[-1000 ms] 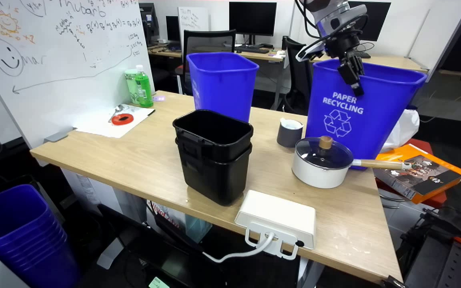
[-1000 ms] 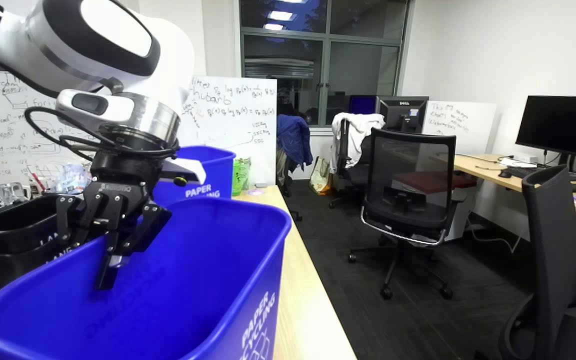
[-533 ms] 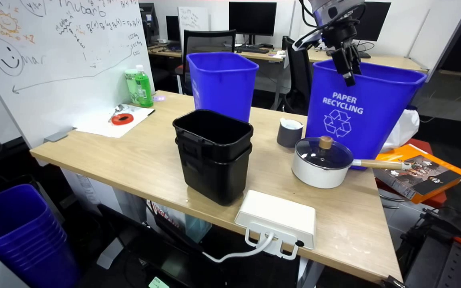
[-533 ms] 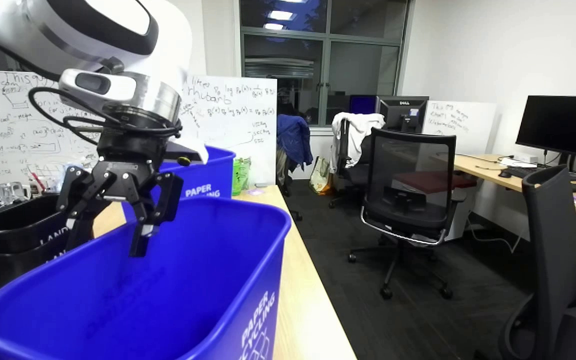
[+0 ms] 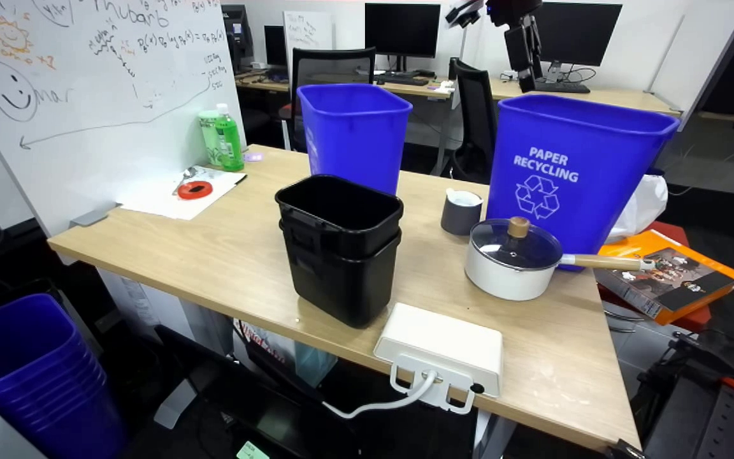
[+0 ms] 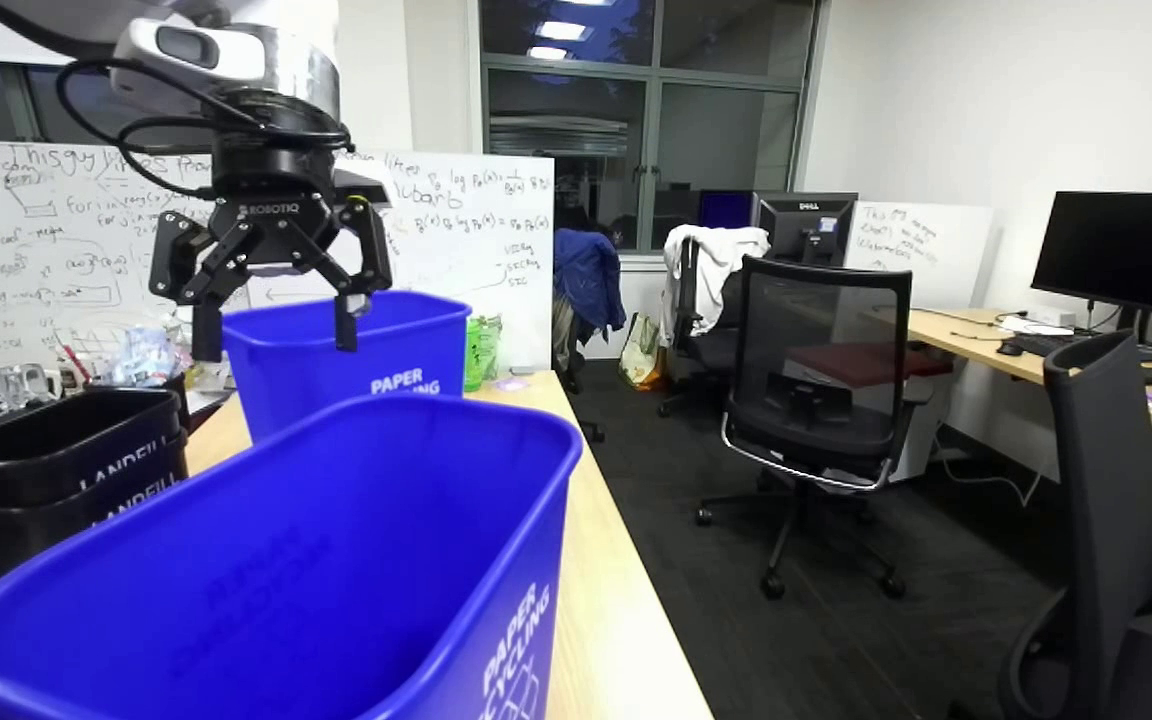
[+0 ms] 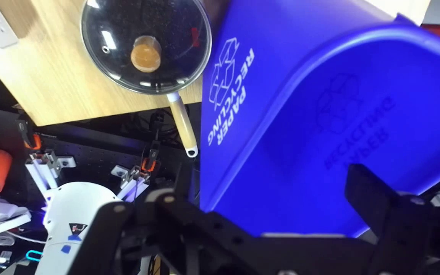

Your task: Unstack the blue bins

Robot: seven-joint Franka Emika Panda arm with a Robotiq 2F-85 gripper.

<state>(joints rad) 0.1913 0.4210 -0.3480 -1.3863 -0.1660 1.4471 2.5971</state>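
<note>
Two tall blue bins with white lettering stand upright and apart on the wooden table. The nearer blue bin (image 6: pixel 266 560) is beside the pan, and its inside fills much of the wrist view (image 7: pixel 319 114). Further back is the far blue bin (image 5: pixel 354 137), partly behind the black bins. My gripper (image 6: pixel 276 345) hangs above the nearer bin's rim, jaws wide apart with nothing between them. In the other outside picture, the gripper (image 5: pixel 531 81) shows just over that bin's back-left rim corner. The wrist view has its fingers (image 7: pixel 372 194) spread over the bin opening.
Two nested black bins (image 5: pixel 341 255) stand mid-table. A lidded white saucepan (image 5: pixel 510 274) and a dark cup (image 5: pixel 461 213) sit close to the nearer blue bin. A white box (image 5: pixel 443 347) lies at the table edge. A dark blue ridged stack (image 5: pixel 35 382) is lower left.
My gripper has opened and risen from the nearer blue bin's side wall, where its fingers were on both sides, to above the rim. Both blue bins have stayed in place.
</note>
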